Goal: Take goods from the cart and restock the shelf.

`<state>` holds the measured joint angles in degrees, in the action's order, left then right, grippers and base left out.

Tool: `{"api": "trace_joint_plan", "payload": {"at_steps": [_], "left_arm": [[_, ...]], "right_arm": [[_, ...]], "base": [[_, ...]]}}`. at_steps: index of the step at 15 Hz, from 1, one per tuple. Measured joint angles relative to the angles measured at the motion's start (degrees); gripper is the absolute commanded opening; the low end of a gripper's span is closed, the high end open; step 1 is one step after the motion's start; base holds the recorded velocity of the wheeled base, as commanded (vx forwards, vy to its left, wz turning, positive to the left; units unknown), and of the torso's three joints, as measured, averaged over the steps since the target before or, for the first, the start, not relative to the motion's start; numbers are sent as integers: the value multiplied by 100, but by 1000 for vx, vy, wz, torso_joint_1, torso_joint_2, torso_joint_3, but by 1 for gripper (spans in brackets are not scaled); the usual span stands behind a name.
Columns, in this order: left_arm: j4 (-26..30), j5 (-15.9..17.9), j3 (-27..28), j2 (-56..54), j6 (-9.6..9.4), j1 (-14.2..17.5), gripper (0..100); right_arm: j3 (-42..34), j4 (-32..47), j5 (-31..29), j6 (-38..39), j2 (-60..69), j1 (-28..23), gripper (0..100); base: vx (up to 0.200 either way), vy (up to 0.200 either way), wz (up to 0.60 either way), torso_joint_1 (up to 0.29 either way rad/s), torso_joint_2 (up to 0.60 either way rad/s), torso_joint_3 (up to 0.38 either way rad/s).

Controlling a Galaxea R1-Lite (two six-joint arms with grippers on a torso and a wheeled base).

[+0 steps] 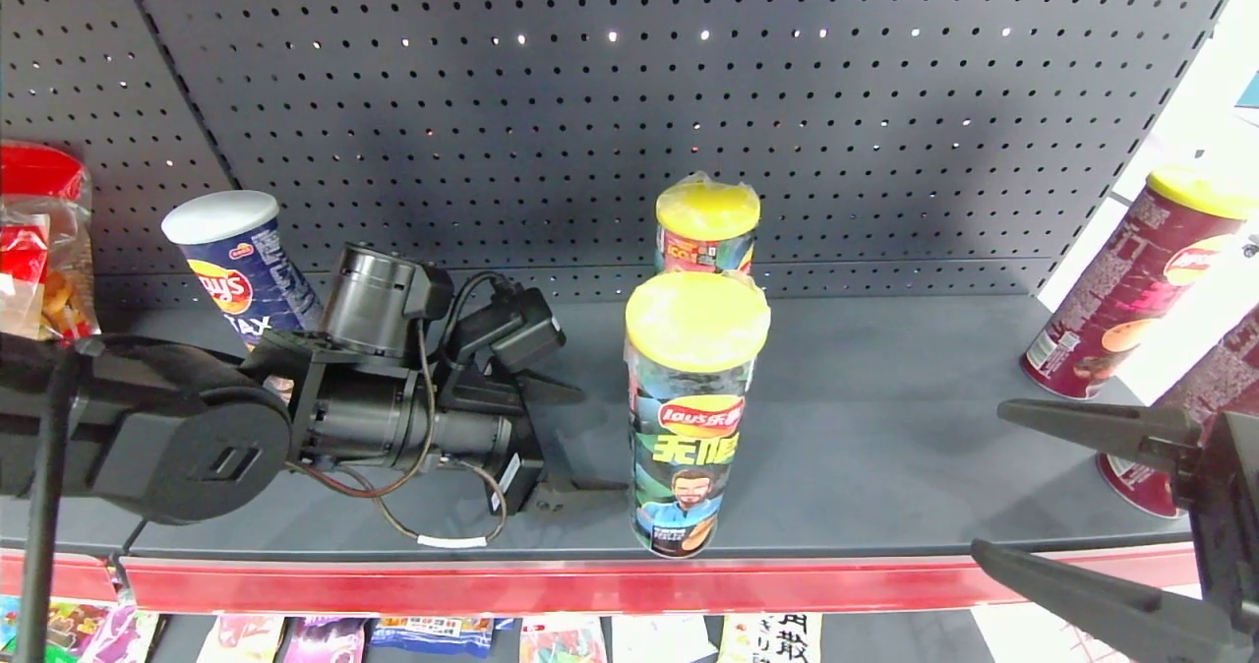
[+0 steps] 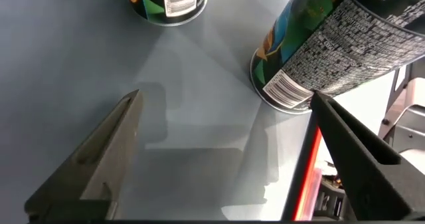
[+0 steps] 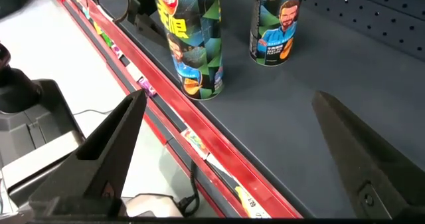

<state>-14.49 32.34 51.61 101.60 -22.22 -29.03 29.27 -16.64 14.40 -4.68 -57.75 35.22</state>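
Black jaws of the left gripper (image 1: 588, 439) stand spread and empty just beside the front can (image 1: 693, 417). It stands upright at the shelf's (image 1: 885, 427) front edge, label outward, filed before a matching rear can (image 1: 706, 225) by the back panel — neat facing, I judge. The right gripper (image 1: 991, 479), likewise spread and empty, hangs off the front right corner — probably kept clear.

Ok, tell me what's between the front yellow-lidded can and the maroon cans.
Nothing: head view shows bare shelf between front can and maroon cans.

Yellow-lidded green-patterned can (image 1: 689, 427); grey perforated shelf (image 1: 885, 427); seemingly maroon tube (image 1: 1121, 289).
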Motion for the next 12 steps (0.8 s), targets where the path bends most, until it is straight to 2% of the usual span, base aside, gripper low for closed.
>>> {"api": "trace_joint_plan", "payload": {"at_steps": [12], "left_arm": [[2, 0, 78, 89, -2, -16, 100]], "right_arm": [[0, 4, -23, 0, -5, 2, 100]], "base": [[0, 0, 0, 0, 0, 0]]}}
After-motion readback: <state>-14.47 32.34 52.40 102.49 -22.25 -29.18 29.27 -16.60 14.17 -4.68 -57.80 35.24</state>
